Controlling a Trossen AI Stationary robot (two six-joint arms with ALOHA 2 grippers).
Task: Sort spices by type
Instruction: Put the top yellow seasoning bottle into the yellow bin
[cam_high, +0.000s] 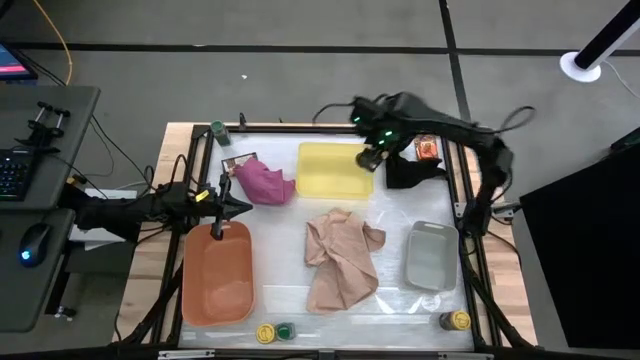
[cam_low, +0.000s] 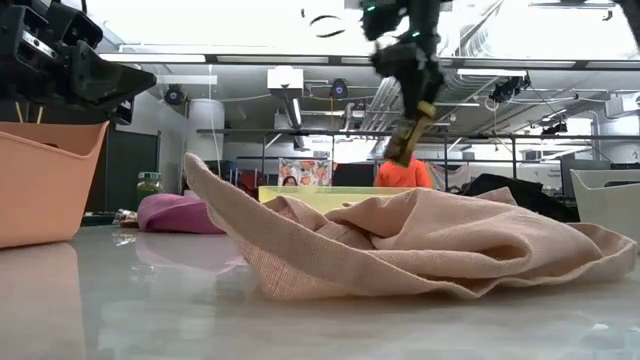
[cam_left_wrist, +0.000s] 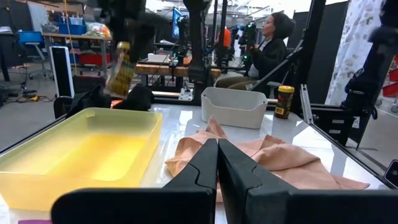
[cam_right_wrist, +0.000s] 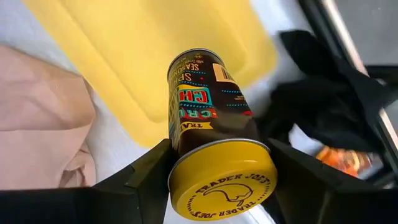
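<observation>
Above the far right corner of the yellow tray (cam_high: 335, 170), a yellow-lidded spice jar (cam_right_wrist: 211, 134) is held clear of the table, pinched between the fingers of the right gripper (cam_high: 372, 156). In the right wrist view the jar is seen tilted, lid toward the camera, with the tray and the black cloth (cam_right_wrist: 323, 106) below it. An orange-red packet (cam_high: 428, 148) is seen at the far edge, beside the black cloth. The left gripper (cam_high: 236, 207) is parked at the far end of the orange tray (cam_high: 217, 275), its fingers pressed together. The tan cloth (cam_high: 342, 255) is spread mid-table, the pink cloth (cam_high: 264, 183) just left of the yellow tray. One yellow-lidded jar (cam_high: 266, 333) and a green-lidded jar (cam_high: 286, 330) are found side by side at the near edge, another yellow-lidded one (cam_high: 458, 320) near the grey tray (cam_high: 431, 255), another green-lidded one (cam_high: 218, 130) at the far left corner.
</observation>
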